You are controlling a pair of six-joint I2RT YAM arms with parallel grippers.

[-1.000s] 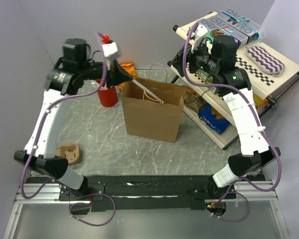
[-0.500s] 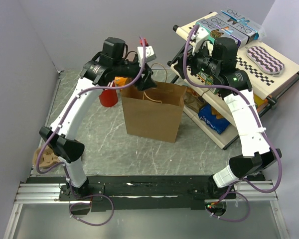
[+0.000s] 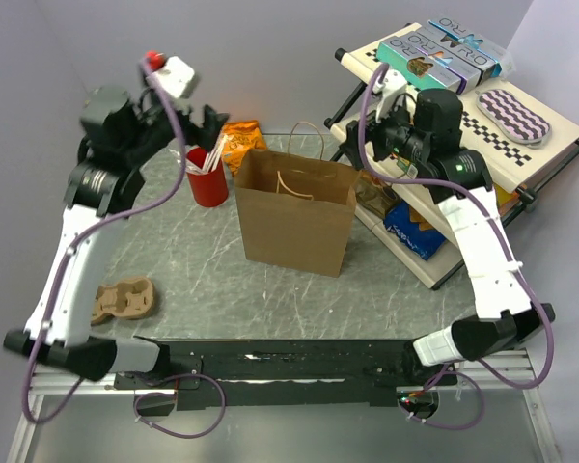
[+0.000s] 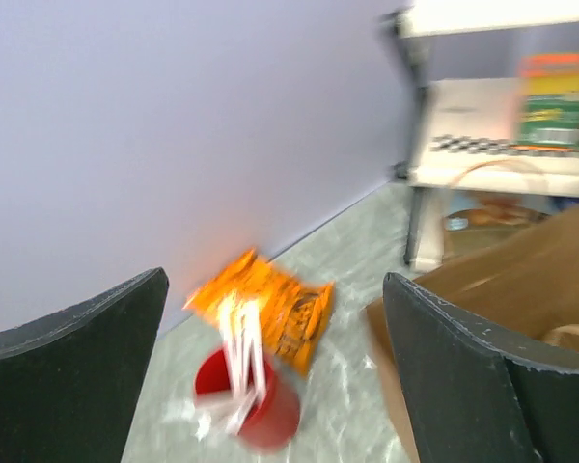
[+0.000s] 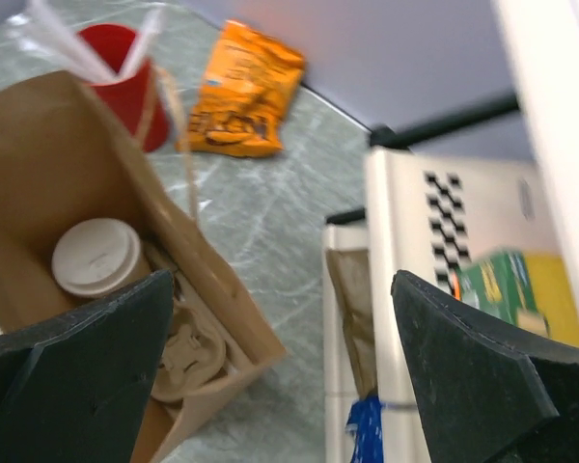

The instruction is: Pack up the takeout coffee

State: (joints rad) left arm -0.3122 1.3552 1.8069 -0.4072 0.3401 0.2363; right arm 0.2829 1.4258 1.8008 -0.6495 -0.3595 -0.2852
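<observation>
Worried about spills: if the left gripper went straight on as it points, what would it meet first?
The left gripper would likely meet the back wall first, passing over the red cup and the orange bag; the blurred view leaves depth unsure.

Takeout coffee [image 5: 96,257] lid seems matt plastic; bag [image 3: 294,222] matt brown paper.
</observation>
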